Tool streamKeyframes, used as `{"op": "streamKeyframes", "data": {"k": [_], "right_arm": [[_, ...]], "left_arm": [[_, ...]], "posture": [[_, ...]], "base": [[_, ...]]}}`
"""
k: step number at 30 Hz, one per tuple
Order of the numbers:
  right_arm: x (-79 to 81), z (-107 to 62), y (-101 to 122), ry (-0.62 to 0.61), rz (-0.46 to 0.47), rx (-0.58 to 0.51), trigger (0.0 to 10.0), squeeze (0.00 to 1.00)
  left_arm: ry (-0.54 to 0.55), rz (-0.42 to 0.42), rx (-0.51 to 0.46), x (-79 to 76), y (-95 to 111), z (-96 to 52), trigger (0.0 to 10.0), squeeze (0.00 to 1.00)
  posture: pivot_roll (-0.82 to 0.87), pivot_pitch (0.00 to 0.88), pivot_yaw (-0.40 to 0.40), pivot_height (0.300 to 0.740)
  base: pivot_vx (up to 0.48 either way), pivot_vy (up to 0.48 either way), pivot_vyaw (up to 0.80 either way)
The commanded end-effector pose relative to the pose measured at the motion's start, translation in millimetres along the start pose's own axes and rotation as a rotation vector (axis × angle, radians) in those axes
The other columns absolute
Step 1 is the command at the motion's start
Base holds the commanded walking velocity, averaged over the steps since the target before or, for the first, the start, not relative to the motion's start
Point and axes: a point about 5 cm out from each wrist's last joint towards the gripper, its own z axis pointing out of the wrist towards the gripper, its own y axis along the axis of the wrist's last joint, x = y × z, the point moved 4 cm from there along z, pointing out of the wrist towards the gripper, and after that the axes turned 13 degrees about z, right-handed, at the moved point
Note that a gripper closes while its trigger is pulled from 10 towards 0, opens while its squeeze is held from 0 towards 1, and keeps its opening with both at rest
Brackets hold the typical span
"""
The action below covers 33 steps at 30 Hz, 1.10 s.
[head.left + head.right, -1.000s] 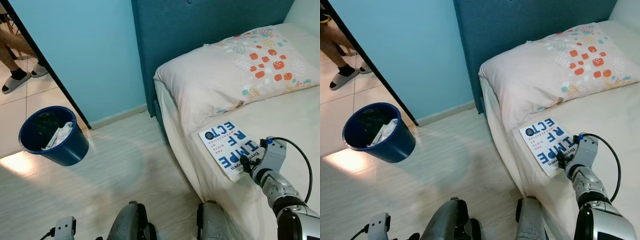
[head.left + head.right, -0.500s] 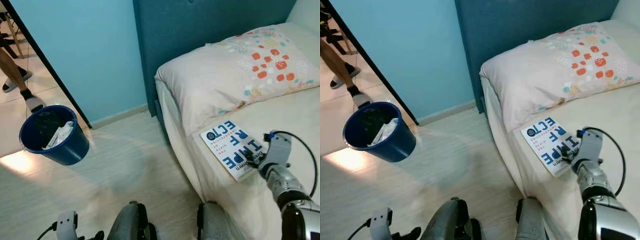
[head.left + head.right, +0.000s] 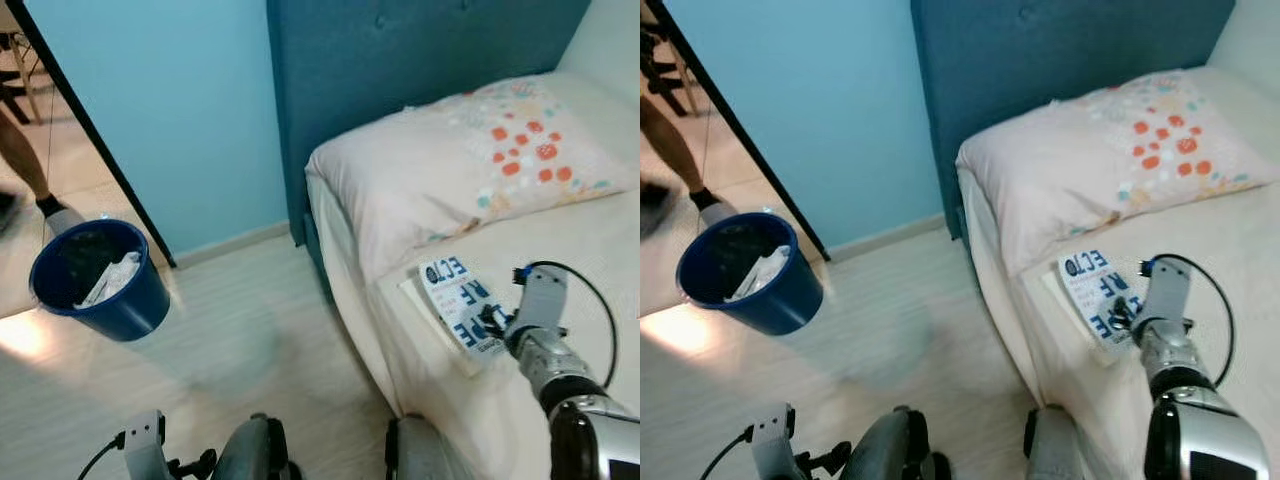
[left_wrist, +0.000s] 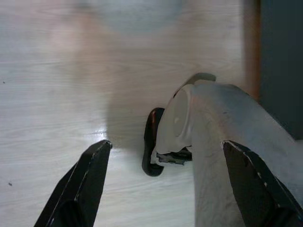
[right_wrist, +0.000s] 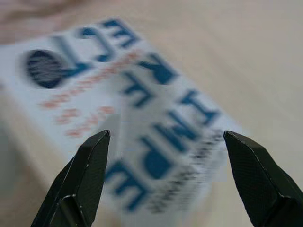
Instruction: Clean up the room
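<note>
Blurring: my right wrist view shows the book [image 5: 142,118] out of focus; only large blue letters and a dark round mark read clearly, the small print does not.
Cut off: a person's leg [image 3: 25,160] and foot at 10 o'clock in the head view, the rest out of frame beyond the doorway.
Hard to make out: pale crumpled contents inside the blue bin [image 3: 95,280]; I cannot tell what they are.
Book: lies on the bed [image 3: 590,250] near its floor-side edge, just below the pillow [image 3: 470,160], cover up, one end seeming to overhang a pale flat thing beneath it.
Right jaws [image 3: 1127,312]: spread wide, gripping nothing; the book's near end sits between my two fingers, at 12 o'clock from my wrist, and I cannot tell whether the tips touch it.
Left jaws [image 4: 165,189]: released, hanging low at 7 o'clock over the pale wood floor [image 4: 57,71], with my own leg [image 4: 213,132] between the fingertips.
Bin: stands on the floor by the doorway, well apart from the bed.
</note>
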Motion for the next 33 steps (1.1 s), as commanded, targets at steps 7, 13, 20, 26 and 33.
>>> {"op": "streamKeyframes", "data": {"k": [7, 13, 20, 26, 33], "right_arm": [[30.0, -17.4, -104.7, 0.12, 0.019, 0.235, 10.0, 0.0], [21.5, -56.9, -198.7, 0.108, -0.128, 0.481, 10.0, 0.0], [20.8, -71.0, -220.7, 0.148, -0.138, 0.529, 10.0, 0.0], [25.0, -71.5, -221.6, 0.169, -0.165, 0.525, 10.0, 0.0], [28.1, -71.3, -221.3, 0.178, -0.174, 0.521, 10.0, 0.0]], "left_arm": [[0.071, -0.039, 0.078, 3.5, -14.5, -1.0, 10.0, 0.0], [0.136, -0.022, 0.082, 10.2, -6.2, 1.0, 10.0, 0.0], [0.191, -0.009, 0.067, 13.3, 0.5, 2.5, 10.0, 0.0], [0.182, 0.011, 0.08, 5.5, -3.0, 4.3, 10.0, 0.0], [0.187, 0.049, 0.121, 9.0, -15.5, 0.0, 10.0, 0.0]], "posture": [[-0.03, 0.099, 0.022, 0.635], [-0.04, 0.078, 0.015, 0.649], [-0.06, 0.058, 0.001, 0.678], [-0.06, 0.053, 0.002, 0.702], [-0.05, 0.053, 0.004, 0.726]], "base": [[0.0, 0.0, 0.0], [-0.119, 0.0, 0.0], [-0.29, 0.0, 0.0], [0.0, 0.0, 0.0], [0.0, 0.0, 0.0]]}}
